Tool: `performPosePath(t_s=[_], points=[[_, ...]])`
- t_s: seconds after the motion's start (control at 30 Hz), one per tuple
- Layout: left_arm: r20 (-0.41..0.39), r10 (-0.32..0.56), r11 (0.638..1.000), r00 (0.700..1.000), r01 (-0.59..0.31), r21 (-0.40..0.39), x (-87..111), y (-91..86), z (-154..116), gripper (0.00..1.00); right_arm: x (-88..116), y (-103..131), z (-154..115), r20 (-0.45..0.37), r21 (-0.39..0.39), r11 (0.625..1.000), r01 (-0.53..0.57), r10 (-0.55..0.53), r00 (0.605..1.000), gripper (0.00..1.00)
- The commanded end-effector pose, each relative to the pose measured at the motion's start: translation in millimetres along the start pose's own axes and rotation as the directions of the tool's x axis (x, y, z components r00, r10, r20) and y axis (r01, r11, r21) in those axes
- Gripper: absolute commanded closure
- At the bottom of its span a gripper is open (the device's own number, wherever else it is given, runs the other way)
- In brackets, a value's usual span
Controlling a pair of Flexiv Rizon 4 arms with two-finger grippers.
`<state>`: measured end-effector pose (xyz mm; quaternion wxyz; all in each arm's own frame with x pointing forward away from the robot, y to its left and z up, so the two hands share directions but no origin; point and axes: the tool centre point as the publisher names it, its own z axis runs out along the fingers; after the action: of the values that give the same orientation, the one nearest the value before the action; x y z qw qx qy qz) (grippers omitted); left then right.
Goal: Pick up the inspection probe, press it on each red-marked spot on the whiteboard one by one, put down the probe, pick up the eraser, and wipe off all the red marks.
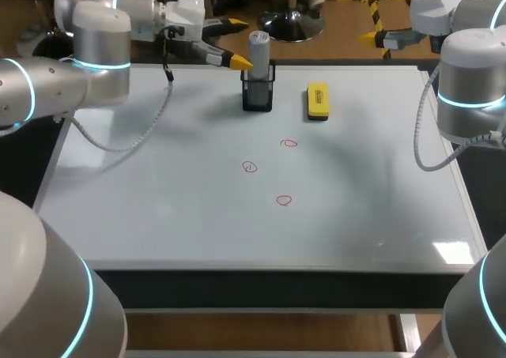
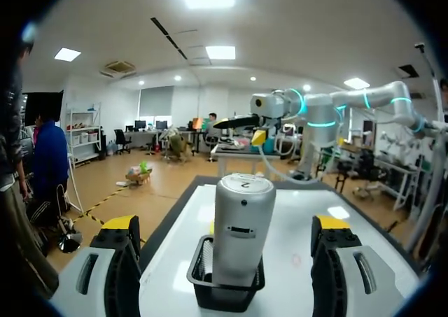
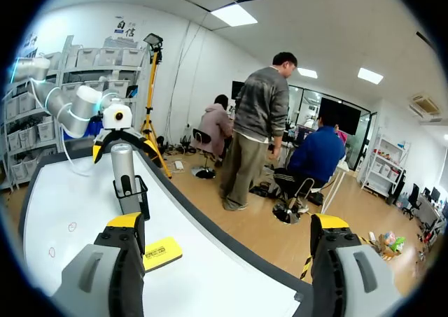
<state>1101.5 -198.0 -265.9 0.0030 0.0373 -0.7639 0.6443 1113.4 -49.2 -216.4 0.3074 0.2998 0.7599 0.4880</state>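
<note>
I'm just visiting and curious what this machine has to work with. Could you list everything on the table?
whiteboard: one, white, covering the table.
red marks: three, red, near its middle.
holder: one, black, far side.
inspection probe: one, silver, upright in the holder.
eraser: one, yellow, right of the holder.
left tool: one, yellow-tipped, open beside the probe, not touching.
right tool: one, yellow-tipped, open, empty, far right.

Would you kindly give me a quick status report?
Both grippers open: left gripper at probe, right gripper away. Probe upright in holder. Three red marks, eraser untouched. Nothing blocks probe.
</note>
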Motion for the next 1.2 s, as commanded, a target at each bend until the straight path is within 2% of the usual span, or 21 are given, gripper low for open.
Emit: performPosePath(t_s=[0.03,0.4,1.13,1.17,1.2], points=[[0.026,0.004,1.0,1.0,-0.005,0.007,8.4,1.1,11,0.0,0,0,0,-0.001,0.001,1.0,0.0,0.0,1.0,0.0],[0.044,-0.006,1.0,0.999,0.005,0.023,12.1,3.0,25,0.0,0,0,0,-0.001,0.001,1.0,0.0,0.0,1.0,0.0],[0.018,-0.007,1.0,1.0,0.006,0.024,10.5,3.5,40,0.0,0,0,0,-0.001,0.001,1.0,0.0,0.0,1.0,0.0],[0.018,-0.007,1.0,1.0,0.006,0.025,10.5,3.5,40,0.03,0,0,0,-0.001,0.001,1.0,0.0,0.0,1.0,0.0],[0.02,-0.006,1.0,1.0,0.006,0.028,10.5,3.5,40,0.11,0,0,0,-0.001,0.001,1.0,0.0,0.0,1.0,0.0]])
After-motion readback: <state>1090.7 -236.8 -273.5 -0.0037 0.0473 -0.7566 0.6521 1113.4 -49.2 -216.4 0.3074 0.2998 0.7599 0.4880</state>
